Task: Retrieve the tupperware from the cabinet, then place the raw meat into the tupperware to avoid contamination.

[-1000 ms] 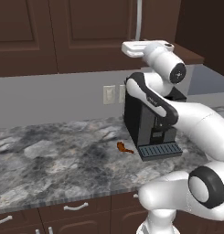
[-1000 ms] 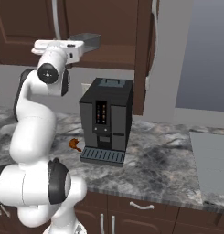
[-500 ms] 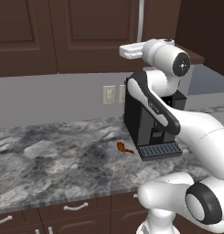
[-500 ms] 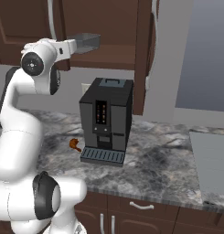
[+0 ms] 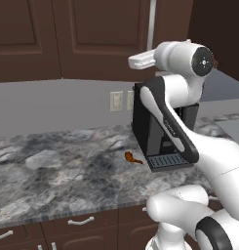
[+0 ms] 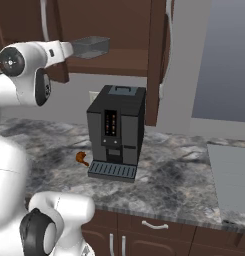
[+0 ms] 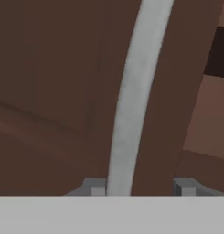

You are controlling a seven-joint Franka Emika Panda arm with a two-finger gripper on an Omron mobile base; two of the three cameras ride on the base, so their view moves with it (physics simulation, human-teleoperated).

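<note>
Gripper half-open, straddling cabinet handle.

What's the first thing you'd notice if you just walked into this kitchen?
The big white robot arm, reaching up so its hand points at the long silver handle of the dark brown cabinet. In the hand view the handle runs between the two fingertips, which stand apart. Below, a tall black coffee machine stands on the grey marble counter, with a tiny orange-brown piece of raw meat lying beside its left side.

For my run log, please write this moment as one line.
end effector: open, astride cabinet handle | raw meat: on counter, beside coffee machine
</note>
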